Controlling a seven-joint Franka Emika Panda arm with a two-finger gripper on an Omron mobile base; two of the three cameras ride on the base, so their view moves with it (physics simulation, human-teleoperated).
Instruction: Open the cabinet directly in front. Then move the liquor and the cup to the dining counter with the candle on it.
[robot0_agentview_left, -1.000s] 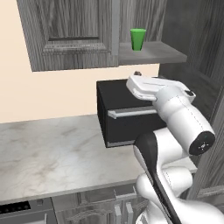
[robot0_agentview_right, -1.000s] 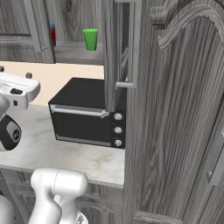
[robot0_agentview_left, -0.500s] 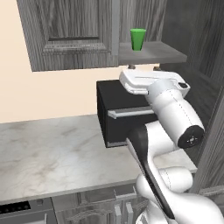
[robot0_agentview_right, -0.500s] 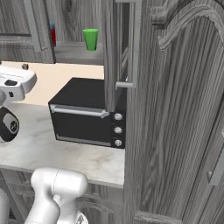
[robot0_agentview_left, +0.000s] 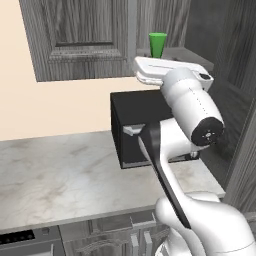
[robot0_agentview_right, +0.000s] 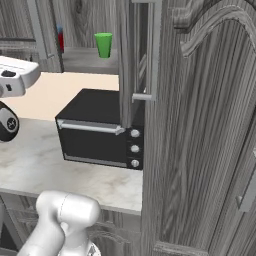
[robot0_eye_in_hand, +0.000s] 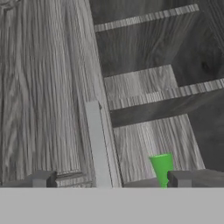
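Dark grey wood-grain covers the wall cabinet (robot0_agentview_left: 82, 40), whose left raised-panel door is shut in the left base view, with a long silver bar handle (robot0_eye_in_hand: 98, 144) running down its edge in the hand view. The right door (robot0_agentview_right: 132, 60) stands swung out toward the robot, seen edge-on in the right base view with its own bar handle (robot0_agentview_right: 156, 50) facing forward. On the bared lower shelf (robot0_agentview_right: 87, 59) sits the small bright green tapered cup (robot0_agentview_left: 158, 45), upright and near the shelf's front edge. To its left in the right base view, a sliver of the squarish liquor bottle (robot0_agentview_right: 60, 39) with blue top and red lower label peeks from behind the cabinet's frame, well apart from the cup; most of it is hidden. The white arm's hand is raised level with the shelf's underside, just below the cup in the left base view. In the hand view the claw (robot0_eye_in_hand: 114, 180) has its two dark finger tips set wide apart, with nothing between them; the green cup stands just inside the right tip (robot0_eye_in_hand: 192, 178), farther off, and the closed door's handle rises between the tips. Below the cabinet a black microwave box (robot0_agentview_right: 100, 129) rests on the light marble tabletop (robot0_agentview_left: 60, 175), against the cream wall (robot0_agentview_left: 45, 107).
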